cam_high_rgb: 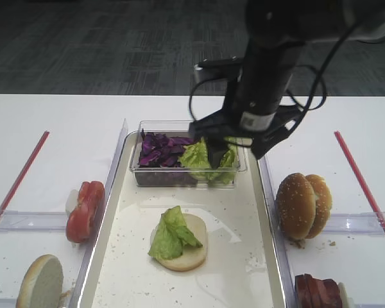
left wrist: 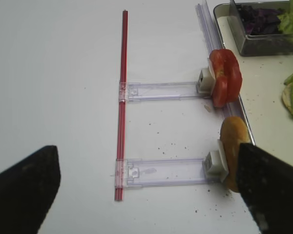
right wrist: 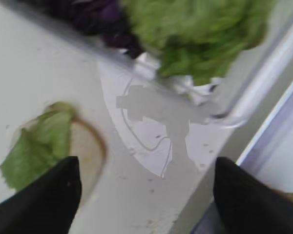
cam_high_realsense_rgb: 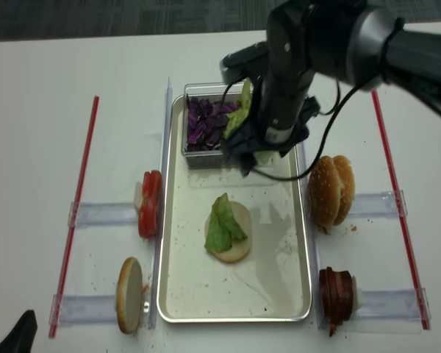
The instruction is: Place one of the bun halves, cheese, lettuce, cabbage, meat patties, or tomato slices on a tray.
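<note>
White table (cam_high_rgb: 83,122) surface, evenly lit; dark grey patterned carpet floor (cam_high_rgb: 102,45) lies beyond its far edge.

A rectangular metal tray (cam_high_realsense_rgb: 178,294) lay on the white counter (cam_high_realsense_rgb: 37,147). At its centre sat a pale bun half (cam_high_realsense_rgb: 235,235) topped with a green lettuce leaf (cam_high_realsense_rgb: 220,224). The black right gripper (cam_high_realsense_rgb: 244,151) hovered over the clear plastic container (cam_high_realsense_rgb: 195,158) at the tray's far end.

1 tray (cam_high_rgb: 269,212), 1 clear bin (cam_high_rgb: 138,168), 2 red strips (cam_high_realsense_rgb: 76,202), 4 holders (cam_high_realsense_rgb: 95,214).
</note>
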Tool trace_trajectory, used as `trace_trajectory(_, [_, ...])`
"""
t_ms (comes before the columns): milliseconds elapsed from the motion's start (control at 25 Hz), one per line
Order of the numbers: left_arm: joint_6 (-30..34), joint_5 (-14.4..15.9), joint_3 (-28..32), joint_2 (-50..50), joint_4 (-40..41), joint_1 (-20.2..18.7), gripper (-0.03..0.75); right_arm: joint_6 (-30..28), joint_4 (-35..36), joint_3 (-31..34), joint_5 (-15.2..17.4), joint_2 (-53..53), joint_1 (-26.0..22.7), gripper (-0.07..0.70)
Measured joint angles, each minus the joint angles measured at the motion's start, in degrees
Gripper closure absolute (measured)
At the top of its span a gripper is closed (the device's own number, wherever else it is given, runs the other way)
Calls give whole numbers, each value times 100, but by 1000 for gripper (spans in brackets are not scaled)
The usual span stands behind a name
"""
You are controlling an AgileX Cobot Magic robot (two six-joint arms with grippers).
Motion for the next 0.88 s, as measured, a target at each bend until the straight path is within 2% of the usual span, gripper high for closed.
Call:
trace_trajectory(240, [0,0,0,0,0,0,44,-216,-95,-730,393,0,-1380,57])
trace_trajectory(440, [0,0,0,0,0,0,44,-311,-176,-985,729,0,-2419,57])
trace_trajectory(640, [0,0,0,0,0,0,44,-434,-197,-985,954,0,-2960,59])
trace_trajectory(880, [0,0,0,0,0,0,44,-493,-234,-985,1044,0,-3044,59])
